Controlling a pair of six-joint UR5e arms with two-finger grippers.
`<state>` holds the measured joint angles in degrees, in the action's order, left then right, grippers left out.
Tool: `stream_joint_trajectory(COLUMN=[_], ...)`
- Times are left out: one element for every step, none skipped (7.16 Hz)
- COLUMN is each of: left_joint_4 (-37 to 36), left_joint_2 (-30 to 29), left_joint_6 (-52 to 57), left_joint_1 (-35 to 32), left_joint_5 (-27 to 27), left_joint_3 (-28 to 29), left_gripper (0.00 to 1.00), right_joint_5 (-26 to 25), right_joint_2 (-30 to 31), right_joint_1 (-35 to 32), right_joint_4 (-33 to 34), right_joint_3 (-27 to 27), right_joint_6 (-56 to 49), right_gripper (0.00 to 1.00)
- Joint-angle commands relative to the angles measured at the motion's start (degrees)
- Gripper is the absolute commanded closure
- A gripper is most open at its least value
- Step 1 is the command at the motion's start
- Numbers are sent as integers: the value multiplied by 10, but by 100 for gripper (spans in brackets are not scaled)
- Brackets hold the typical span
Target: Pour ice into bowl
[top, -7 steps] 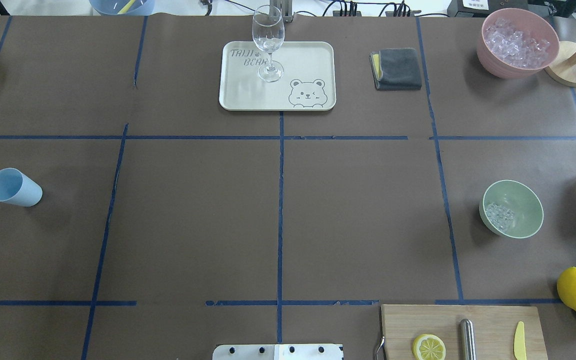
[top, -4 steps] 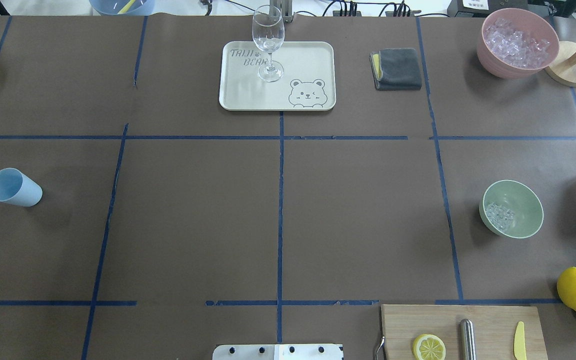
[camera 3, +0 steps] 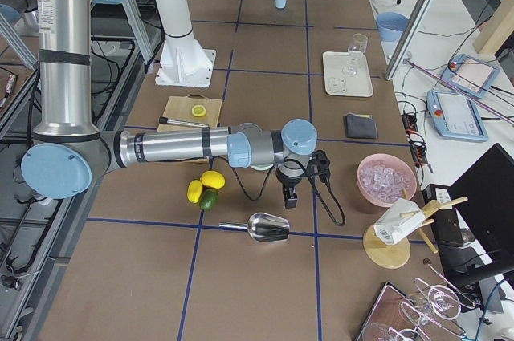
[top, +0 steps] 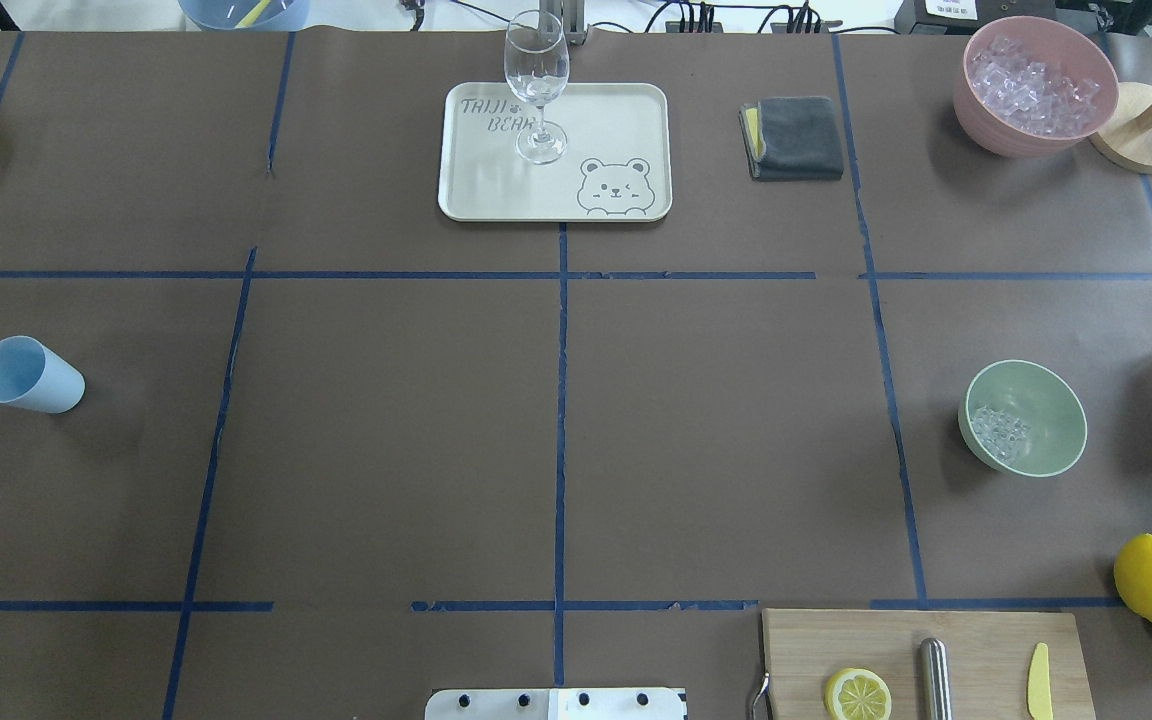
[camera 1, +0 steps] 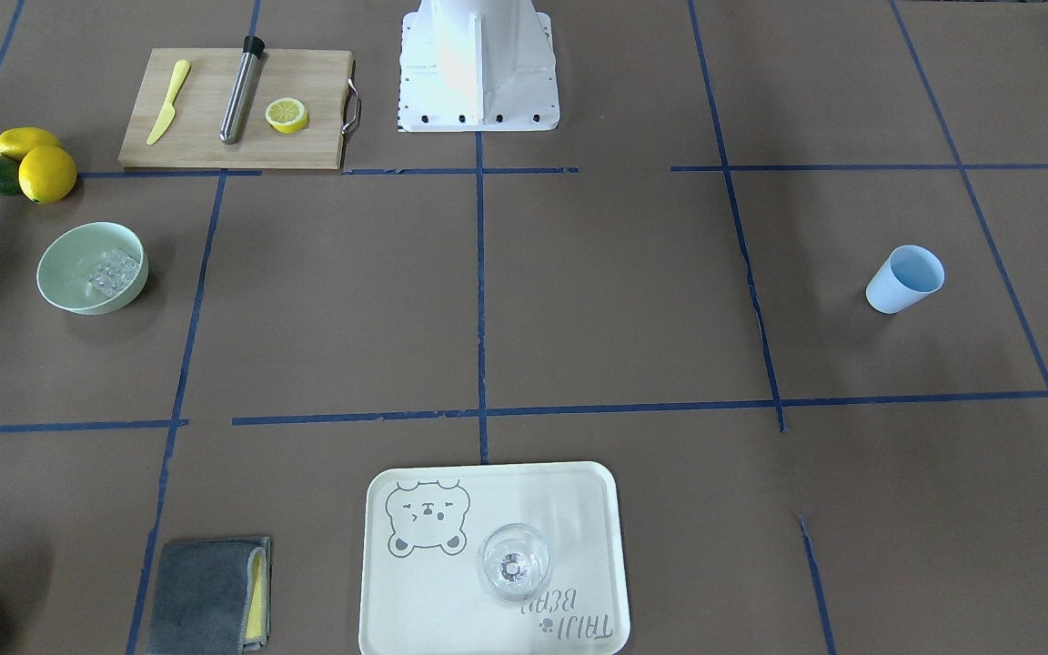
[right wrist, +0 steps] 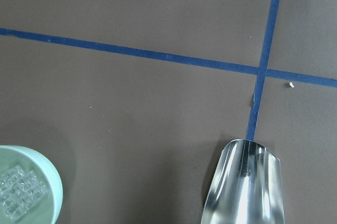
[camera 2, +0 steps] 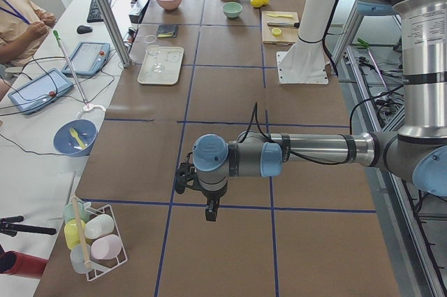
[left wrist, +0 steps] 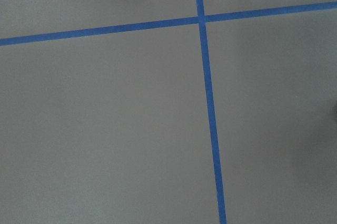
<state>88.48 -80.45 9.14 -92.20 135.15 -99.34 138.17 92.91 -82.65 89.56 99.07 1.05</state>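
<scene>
Glassy little ice cubes cluster inside the smooth, round mint-green bowl near the right edge of the desk. How wide either arm's jaws stand I cannot tell.

Robotics lab, clearly: a brown tabletop gridded with blue tape, a robot arm, a white pedestal, an operator beside tablets.

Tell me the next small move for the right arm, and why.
Probably raise the right gripper straight up and back off. The pour looks done: ice already lies in the green bowl, and the metal scoop lies empty on the table, apart from the gripper. Nothing shown calls for another grasp.
</scene>
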Motion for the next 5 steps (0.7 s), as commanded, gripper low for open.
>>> stream_joint_trajectory(left_joint_4=[-1, -3, -3, -2, -3], left_joint_2=[3, 2, 2, 1, 0], left_joint_6=[1, 0, 0, 0, 0], left_joint_1=[0, 0, 0, 0, 0], left_joint_5=[0, 0, 0, 0, 0], left_joint_3=[-9, -10, -12, -13, -16], left_gripper=[0, 0, 0, 0, 0], right_joint_5=[22, 25, 26, 26, 25], right_joint_2=[4, 7, 8, 8, 8], right_joint_1=[-1, -1, -1, -1, -1], right_joint_4=[-1, -1, -1, 0, -1], right_joint_3=[2, 3, 2, 1, 1], right_joint_6=[0, 0, -1, -1, -2], right_gripper=[0, 0, 0, 0, 0])
